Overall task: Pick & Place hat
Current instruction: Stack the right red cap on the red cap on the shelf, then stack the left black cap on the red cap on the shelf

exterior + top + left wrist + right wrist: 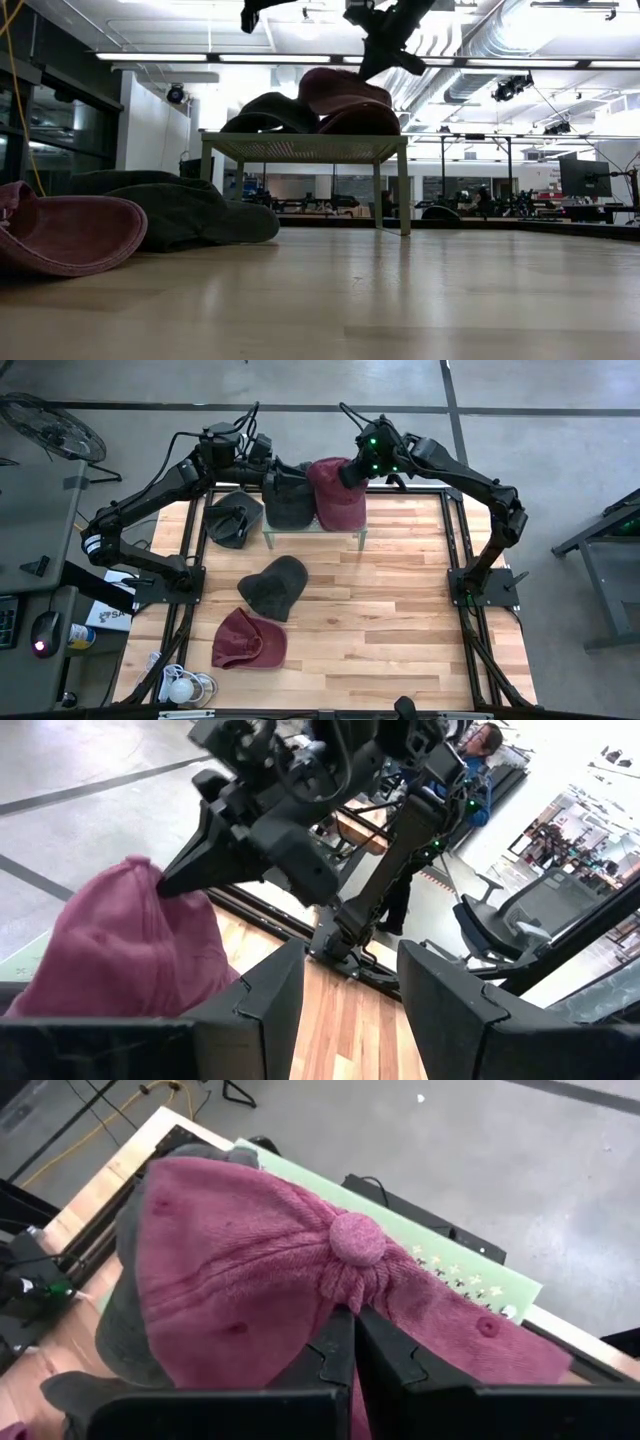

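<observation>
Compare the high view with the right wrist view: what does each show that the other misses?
Only the high view shows the three hats lying on the table: a dark hat beside the rack, another dark hat mid-table, and a maroon hat nearer the front, plus the left hand.

Only the right wrist view shows the right hand pinching fabric just below the top button.

Both show the held maroon hat over the green rack.

On the desk a raised stand sits at the far edge, carrying two hats side by side. Left of the stand lies another hat; two more lie nearer, in front of the stand's left end.
</observation>
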You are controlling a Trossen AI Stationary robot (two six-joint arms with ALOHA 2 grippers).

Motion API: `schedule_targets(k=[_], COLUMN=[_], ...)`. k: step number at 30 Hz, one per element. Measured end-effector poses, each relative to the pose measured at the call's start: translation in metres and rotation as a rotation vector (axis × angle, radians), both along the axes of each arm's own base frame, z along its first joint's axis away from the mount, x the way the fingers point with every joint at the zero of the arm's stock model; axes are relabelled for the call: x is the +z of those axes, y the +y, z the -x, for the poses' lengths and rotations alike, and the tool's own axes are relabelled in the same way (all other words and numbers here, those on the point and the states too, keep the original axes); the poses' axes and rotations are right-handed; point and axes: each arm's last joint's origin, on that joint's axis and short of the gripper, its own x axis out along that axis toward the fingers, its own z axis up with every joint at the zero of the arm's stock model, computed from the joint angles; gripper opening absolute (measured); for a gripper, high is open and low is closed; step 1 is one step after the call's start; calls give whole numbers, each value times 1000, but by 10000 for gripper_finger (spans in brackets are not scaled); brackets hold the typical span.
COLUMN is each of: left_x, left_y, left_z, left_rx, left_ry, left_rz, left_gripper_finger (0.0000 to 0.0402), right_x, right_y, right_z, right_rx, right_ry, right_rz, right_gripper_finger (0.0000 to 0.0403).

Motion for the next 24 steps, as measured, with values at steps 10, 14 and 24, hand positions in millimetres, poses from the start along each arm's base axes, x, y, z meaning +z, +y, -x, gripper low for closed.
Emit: schedule_targets(k=[10, 14, 24], left_x=[0, 0, 0], left_y=[0, 0, 0], left_z=[0, 0, 0], left_rx=[1, 0, 1], left_ry=[0, 0, 1], left_rz=[0, 0, 4], left_gripper_finger=[160, 160, 160], right_x=[-4, -4, 14], right_y=[0, 0, -3], right_z=[-5, -5, 5], right_rx=[5, 1, 29], right_ry=[11, 10, -86], right_rz=[7, 11, 44], right_gripper_finger=[53, 109, 176])
